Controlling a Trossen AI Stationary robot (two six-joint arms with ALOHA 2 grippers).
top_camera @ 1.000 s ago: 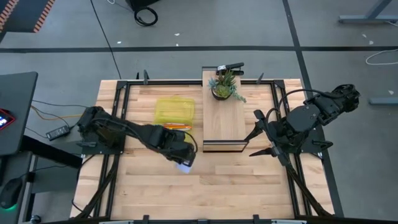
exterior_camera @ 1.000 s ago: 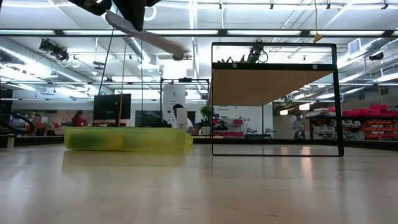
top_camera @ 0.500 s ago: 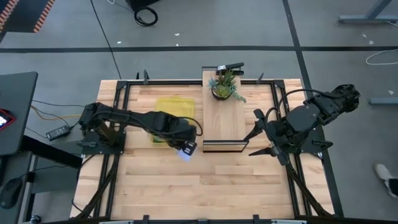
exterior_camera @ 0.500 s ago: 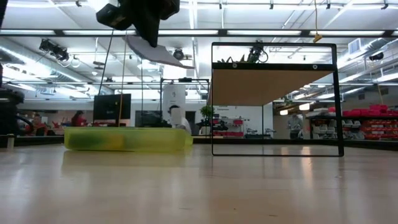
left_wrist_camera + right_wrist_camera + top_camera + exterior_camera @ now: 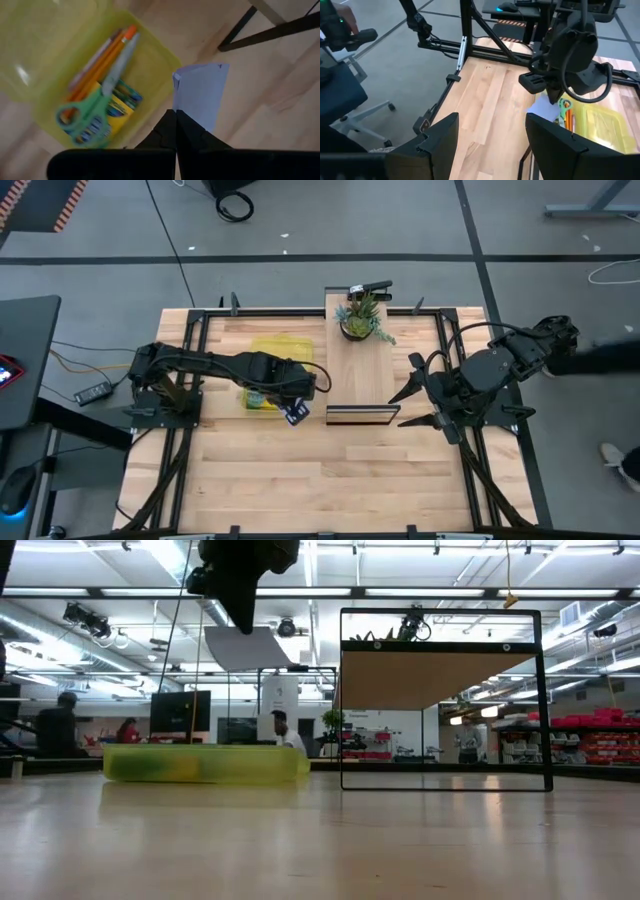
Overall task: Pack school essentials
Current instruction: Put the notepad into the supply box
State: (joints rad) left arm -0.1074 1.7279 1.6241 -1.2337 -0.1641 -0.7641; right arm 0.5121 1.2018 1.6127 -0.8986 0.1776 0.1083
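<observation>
My left gripper point(image 5: 297, 405) is shut on the light blue sticky-note pad point(image 5: 201, 92) and hovers beside the open translucent yellow case point(image 5: 268, 366), at its near right corner. In the left wrist view the case point(image 5: 152, 62) holds two orange pencils point(image 5: 102, 60), green-handled scissors point(image 5: 82, 112) and the crayon box point(image 5: 119, 102). In the low view the pad point(image 5: 250, 648) hangs high above the table under the gripper point(image 5: 240, 615). My right gripper point(image 5: 415, 406) is open and waits near the table's right side. My left gripper pinches the sticky-note pad between its two shut fingers point(image 5: 167, 131) at the pad's nearest edge point(image 5: 194, 119). The fingers come from above, pointing down. The pad is lifted clear of the table and sticks out past the fingertips, about level in the low view.
A raised wooden shelf on a black frame point(image 5: 360, 370) stands right of the case, with a potted green plant point(image 5: 362, 320) on its far end. The shelf point(image 5: 440, 675) also shows in the low view. Bare wood lies across the near half of the table point(image 5: 330, 480).
My left gripper has carried the pad from the table's middle toward the far edge and the yellow case, staying shut on it. The pad has turned from slanting to about level in the low view.
</observation>
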